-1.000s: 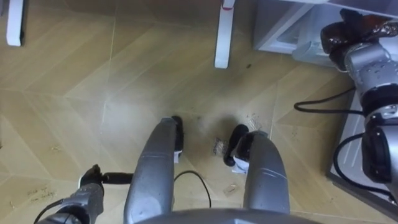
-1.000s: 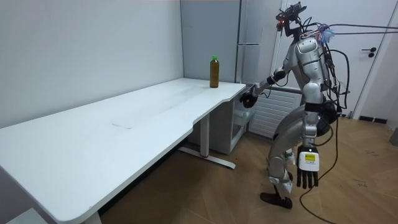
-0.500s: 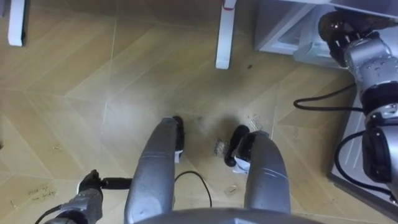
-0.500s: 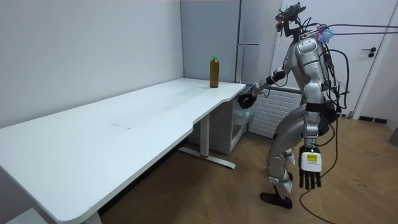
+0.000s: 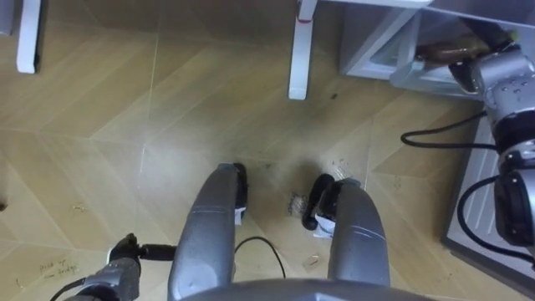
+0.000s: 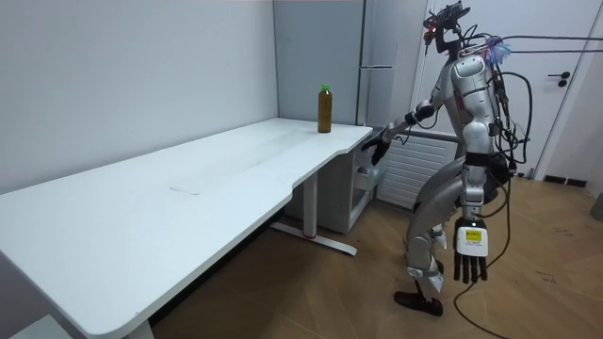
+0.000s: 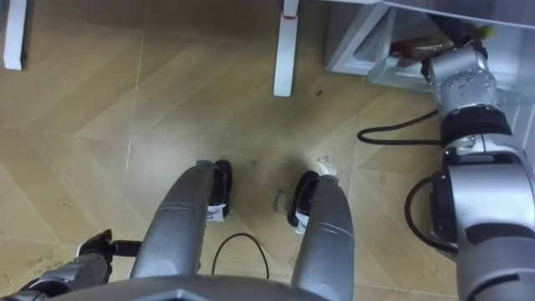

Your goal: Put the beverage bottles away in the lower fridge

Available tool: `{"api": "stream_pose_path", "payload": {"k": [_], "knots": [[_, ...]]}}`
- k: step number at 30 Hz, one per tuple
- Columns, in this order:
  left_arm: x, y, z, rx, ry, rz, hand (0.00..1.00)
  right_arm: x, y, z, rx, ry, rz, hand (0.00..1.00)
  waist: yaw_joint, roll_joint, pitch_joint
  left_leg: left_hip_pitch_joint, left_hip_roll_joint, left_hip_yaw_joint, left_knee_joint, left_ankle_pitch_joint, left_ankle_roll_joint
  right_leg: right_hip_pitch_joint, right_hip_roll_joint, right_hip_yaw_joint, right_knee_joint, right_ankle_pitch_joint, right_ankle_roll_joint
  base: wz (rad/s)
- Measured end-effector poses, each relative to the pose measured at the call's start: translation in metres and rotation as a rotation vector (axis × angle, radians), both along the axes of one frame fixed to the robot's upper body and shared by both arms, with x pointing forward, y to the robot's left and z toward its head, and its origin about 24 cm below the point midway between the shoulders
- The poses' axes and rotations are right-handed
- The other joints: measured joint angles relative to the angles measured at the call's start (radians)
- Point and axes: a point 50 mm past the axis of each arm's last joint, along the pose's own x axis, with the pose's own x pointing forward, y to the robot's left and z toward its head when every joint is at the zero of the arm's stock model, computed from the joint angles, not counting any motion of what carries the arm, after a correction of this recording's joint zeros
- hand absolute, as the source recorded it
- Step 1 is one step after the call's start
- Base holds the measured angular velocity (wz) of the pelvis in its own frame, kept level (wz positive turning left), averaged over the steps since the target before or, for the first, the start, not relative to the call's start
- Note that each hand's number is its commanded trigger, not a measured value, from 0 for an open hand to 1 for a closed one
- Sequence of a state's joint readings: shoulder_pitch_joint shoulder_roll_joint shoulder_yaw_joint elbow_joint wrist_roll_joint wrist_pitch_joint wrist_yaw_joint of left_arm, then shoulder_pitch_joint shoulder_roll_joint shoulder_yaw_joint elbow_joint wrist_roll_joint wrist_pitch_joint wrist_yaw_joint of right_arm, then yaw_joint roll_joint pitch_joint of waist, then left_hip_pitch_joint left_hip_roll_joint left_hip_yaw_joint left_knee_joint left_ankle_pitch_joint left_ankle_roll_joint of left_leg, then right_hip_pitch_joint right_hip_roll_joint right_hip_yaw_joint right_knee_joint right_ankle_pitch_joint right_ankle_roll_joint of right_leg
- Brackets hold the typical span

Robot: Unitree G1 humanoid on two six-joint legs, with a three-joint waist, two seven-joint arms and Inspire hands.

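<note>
R hand [image 6: 379,147] is reaching deeper into the lower fridge [image 5: 368,46] than a sec ago, right at a brown bottle [image 7: 411,47] in its opening; it's opening to let go. L hand [image 6: 468,259] is hanging open by the thigh. 2nd bottle [image 6: 324,108], green cap, is standing upright on the tabletop [image 6: 188,188], at the end nr the fridge.

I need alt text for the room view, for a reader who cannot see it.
A humanoid robot stands beside the end of a white table, with its right hand stretched toward the grey fridge. Its left hand hangs open at its side; a green-capped brown bottle stands on the table.
</note>
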State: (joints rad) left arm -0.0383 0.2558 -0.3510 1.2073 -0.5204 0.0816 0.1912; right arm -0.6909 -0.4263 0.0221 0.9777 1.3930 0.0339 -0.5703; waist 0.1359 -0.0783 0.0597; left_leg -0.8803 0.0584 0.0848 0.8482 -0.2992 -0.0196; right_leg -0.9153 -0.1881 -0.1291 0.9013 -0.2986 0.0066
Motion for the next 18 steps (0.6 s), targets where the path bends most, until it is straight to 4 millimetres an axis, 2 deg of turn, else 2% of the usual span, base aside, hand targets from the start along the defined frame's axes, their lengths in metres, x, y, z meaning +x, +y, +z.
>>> {"api": "stream_pose_path", "payload": {"k": [10, 18], "knots": [[-0.001, 0.000, 0.000, 0.037, 0.013, -0.012, 0.00, 0.000, 0.000, 0.007, 0.021, 0.030, -0.055, 0.00, -0.023, 0.000, -0.0001, -0.012, 0.002, -0.002, 0.001, -0.001, 0.001, -0.007, 0.002, -0.004, -0.007, 0.000, 0.001, 0.00], [0.000, -0.003, 0.000, 0.040, 0.008, -0.019, 0.00, -0.006, -0.004, -0.005, 0.053, 0.071, -0.089, 0.00, -0.009, 0.009, -0.0013, 0.048, 0.017, 0.008, -0.038, -0.001, 0.002, 0.056, 0.018, -0.009, -0.062, 0.014, 0.003, -0.05]]}}
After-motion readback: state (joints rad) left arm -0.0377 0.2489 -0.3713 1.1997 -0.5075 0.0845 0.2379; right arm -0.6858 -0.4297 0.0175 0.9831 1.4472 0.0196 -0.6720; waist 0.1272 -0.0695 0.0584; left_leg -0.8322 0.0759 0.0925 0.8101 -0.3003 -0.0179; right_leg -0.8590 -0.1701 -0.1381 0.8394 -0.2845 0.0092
